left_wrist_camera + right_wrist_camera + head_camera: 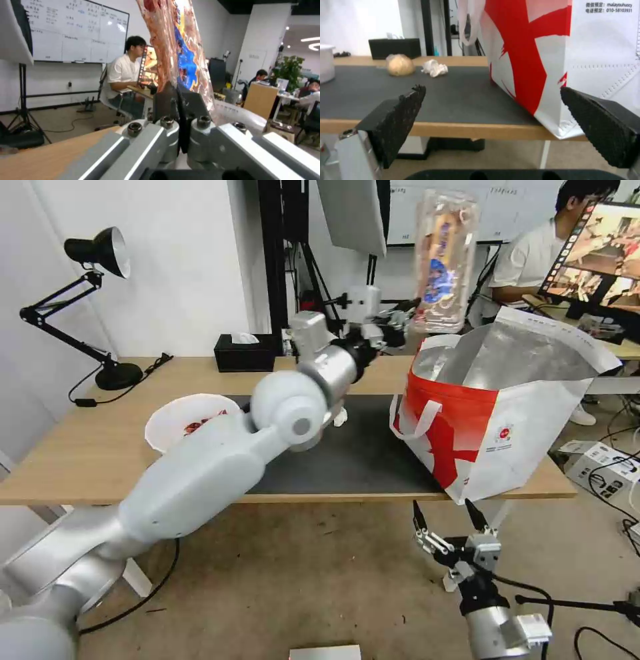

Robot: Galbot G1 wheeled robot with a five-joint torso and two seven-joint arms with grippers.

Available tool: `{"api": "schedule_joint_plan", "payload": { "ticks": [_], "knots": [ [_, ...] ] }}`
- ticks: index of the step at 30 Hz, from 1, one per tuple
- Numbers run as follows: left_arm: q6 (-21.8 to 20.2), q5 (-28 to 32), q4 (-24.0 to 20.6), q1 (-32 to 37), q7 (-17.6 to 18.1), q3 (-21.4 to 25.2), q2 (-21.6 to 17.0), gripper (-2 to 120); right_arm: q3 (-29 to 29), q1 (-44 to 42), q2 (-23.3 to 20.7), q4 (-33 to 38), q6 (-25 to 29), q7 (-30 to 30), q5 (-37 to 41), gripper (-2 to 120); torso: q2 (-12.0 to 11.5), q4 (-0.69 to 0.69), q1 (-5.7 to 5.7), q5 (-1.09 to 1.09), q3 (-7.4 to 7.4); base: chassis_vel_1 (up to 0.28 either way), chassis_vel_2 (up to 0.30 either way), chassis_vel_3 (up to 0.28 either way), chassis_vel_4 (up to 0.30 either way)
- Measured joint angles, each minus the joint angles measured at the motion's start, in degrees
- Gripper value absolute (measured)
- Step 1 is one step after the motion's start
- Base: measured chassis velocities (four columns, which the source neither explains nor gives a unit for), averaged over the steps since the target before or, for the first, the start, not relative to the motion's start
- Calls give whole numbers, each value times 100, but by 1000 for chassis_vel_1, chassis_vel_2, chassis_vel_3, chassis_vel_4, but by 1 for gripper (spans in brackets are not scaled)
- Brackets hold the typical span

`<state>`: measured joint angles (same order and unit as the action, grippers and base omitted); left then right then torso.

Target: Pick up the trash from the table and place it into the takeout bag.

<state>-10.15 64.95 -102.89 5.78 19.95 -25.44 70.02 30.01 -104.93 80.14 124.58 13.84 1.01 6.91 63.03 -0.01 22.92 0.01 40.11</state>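
My left gripper (399, 320) is shut on the clear plastic tray (443, 257) of food scraps and holds it upright in the air, just above and behind the near-left rim of the takeout bag (513, 407). The left wrist view has the tray (181, 47) rising from between the closed fingers (166, 97). The bag stands open at the table's (80, 447) right end. On the mat lie the white bowl (187, 423) of red shells, a crumpled tissue (434, 68) and a beige lump (399, 65). My right gripper (450, 520) hangs open in front of the table's front edge.
A black tissue box (245, 352) sits at the back of the table and a black desk lamp (100, 253) at the back left. The bag's corner overhangs the front edge. Cables and boxes lie on the floor to the right.
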Motion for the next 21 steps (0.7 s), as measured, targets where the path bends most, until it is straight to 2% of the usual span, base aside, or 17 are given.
{"api": "schedule_joint_plan", "payload": {
  "ticks": [9, 21],
  "knots": [
    [2, -916, 350, 11, 12, -763, 175, 0, -88, -110, 137, -208, 125, -73, -399, 100, 0, 1, 0, -1, 0, 0, 0, 0, 0],
    [-22, -1385, 694, 5, -74, -970, 279, 0, -149, -139, 198, -282, 165, -84, -503, 100, 0, 1, 0, -1, 0, 0, 0, 0, 0]
  ]
}}
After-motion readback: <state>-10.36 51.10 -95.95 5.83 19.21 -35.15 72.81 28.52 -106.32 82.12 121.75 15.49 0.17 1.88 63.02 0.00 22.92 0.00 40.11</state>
